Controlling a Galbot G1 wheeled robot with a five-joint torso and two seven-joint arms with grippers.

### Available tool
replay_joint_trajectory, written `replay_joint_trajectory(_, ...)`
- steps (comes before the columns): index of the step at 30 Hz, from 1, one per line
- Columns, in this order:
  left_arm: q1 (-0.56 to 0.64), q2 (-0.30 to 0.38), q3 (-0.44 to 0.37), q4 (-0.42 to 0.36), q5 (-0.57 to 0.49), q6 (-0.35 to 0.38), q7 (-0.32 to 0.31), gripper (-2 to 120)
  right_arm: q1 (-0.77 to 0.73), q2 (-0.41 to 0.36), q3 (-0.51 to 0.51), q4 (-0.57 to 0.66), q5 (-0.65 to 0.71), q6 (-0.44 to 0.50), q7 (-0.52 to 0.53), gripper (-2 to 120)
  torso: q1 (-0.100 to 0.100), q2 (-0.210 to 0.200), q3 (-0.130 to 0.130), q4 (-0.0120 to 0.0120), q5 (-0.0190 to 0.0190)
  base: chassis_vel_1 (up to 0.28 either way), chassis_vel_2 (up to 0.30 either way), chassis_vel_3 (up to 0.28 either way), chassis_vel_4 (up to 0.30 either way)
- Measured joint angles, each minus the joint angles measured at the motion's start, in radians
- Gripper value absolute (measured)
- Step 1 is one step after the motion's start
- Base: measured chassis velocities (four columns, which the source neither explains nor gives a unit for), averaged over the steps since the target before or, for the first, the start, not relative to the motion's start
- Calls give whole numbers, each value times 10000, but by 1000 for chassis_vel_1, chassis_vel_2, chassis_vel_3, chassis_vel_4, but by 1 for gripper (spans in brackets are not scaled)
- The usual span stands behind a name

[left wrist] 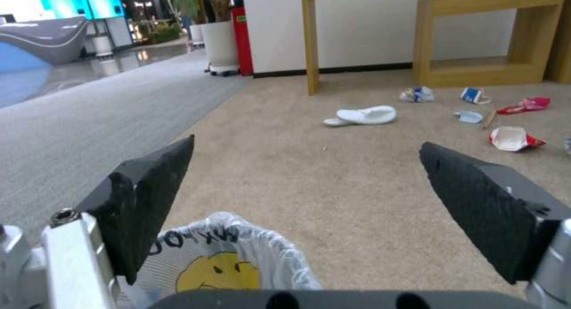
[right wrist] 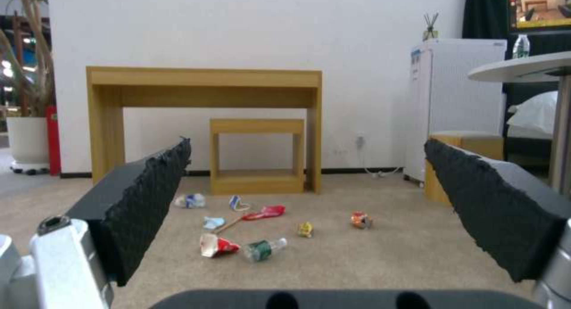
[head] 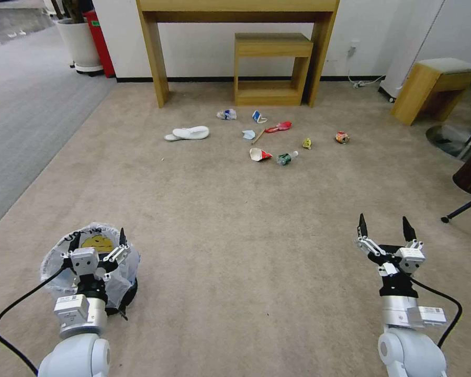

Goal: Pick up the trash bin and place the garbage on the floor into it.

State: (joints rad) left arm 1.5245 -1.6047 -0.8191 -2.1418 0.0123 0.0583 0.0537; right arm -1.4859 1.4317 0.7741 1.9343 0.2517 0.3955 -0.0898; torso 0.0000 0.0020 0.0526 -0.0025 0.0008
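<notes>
The left gripper (head: 98,240) is seen low at the left of the head view, directly over the trash bin (head: 89,264), with its jaws spread wide and nothing clamped. One finger is seen near each side of the bag-lined rim; contact cannot be judged. In the left wrist view the bin's rim (left wrist: 238,251), with the yellow smiley and black letters on its clear bag, is seen between the black pads (left wrist: 156,197) and nearer the one beside the grey carpet. The bin is stood upright on the beige carpet (head: 235,220).

The garbage is scattered farther ahead, near the middle, in front of a small wooden shelf (head: 271,68) under a wooden table (head: 235,10). From left to right are seen: white slippers (head: 189,133), a small blue-white piece (head: 227,114), a blue mask (head: 248,134), a wooden stick (head: 258,137), a blue-white carton (head: 258,117), a red-white paper cup (head: 259,154) on its side, a red wrapper (head: 279,126), a green bottle (head: 286,157) lying flat, a yellow wrapper (head: 307,143), and a crushed can (head: 342,137). All lie well apart from the bin.

The right gripper (head: 385,226) is held above bare carpet at the right, jaws wide apart, empty. A wooden stool (head: 434,86) is seen at the far right.
</notes>
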Motion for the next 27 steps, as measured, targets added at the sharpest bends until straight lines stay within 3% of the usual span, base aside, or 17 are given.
replay_joint_trajectory(27,-8,39,-20,9,-45,-33,-3,100,-2,83,-19,-90,-144,179,-17,100,0,0,0,0,-1,74,77,-69,-75)
